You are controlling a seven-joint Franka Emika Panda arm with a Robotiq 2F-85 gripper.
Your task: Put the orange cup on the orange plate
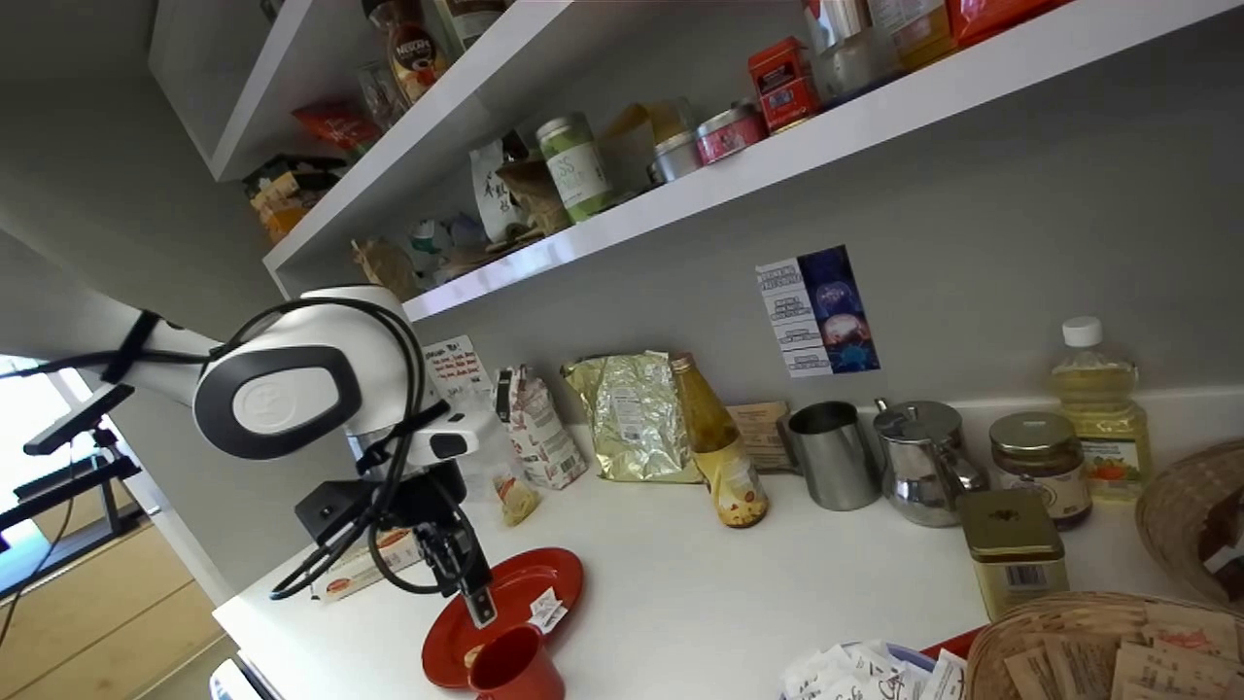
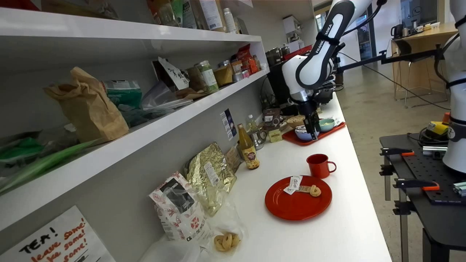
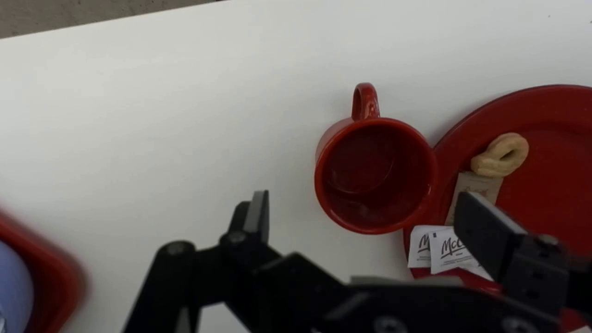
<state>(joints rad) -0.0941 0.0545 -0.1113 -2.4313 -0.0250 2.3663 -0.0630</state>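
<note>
Gripper (image 3: 364,203), nearest the wrist camera: jaws spread wide. Cup (image 3: 370,175): red, upright on counter (image 3: 162,138), just beside plate (image 3: 559,189). Biscuit (image 3: 491,163), on plate: whole in wrist view, partly behind cup in an exterior view. Green bowl (image 2: 327,125): in an exterior view only.

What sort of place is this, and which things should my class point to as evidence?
Probably a shared kitchen, perhaps in an office: a handwritten "TEA! leave some!" sign, shelves crowded with jars and packets, and a metal teapot on the counter.
</note>
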